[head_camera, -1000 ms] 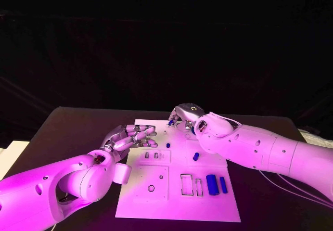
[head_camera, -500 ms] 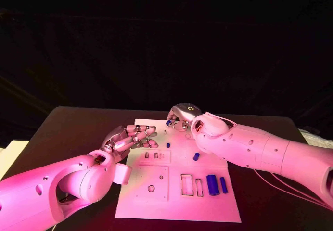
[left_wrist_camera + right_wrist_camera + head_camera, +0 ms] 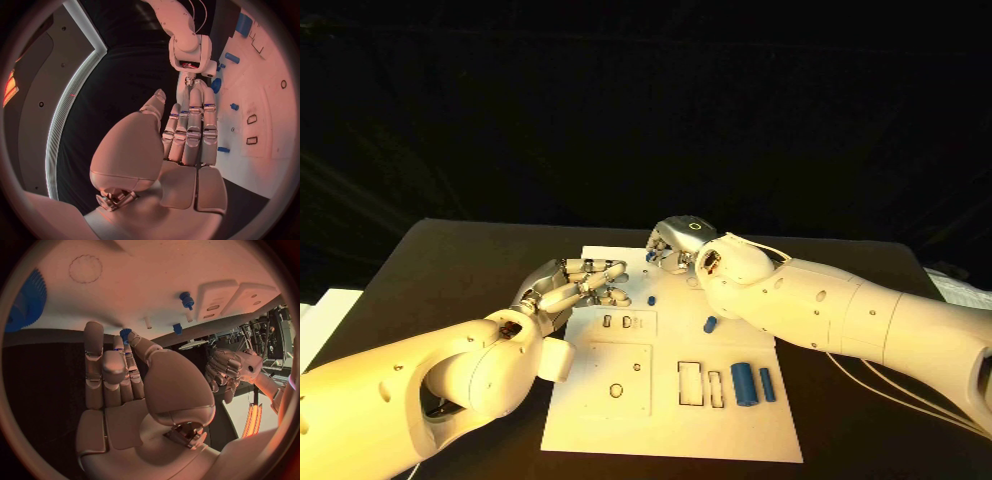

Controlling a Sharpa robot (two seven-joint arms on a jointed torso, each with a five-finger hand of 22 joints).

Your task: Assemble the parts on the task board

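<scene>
Silver fingers of the right hand [image 3: 678,243] are pinched round a small blue gear [image 3: 125,333], carried at the far edge of the task board [image 3: 733,420], presumably so it can be lowered onto a peg there. The left hand [image 3: 574,285] is kept empty, fingers loosely curled, by the board's left edge, perhaps as a brace. Blue cylinders [image 3: 751,384] are left lying by the near slots, a blue peg [image 3: 651,300] mid-board. A black table [image 3: 430,270] is seen beneath; darkness beyond.
</scene>
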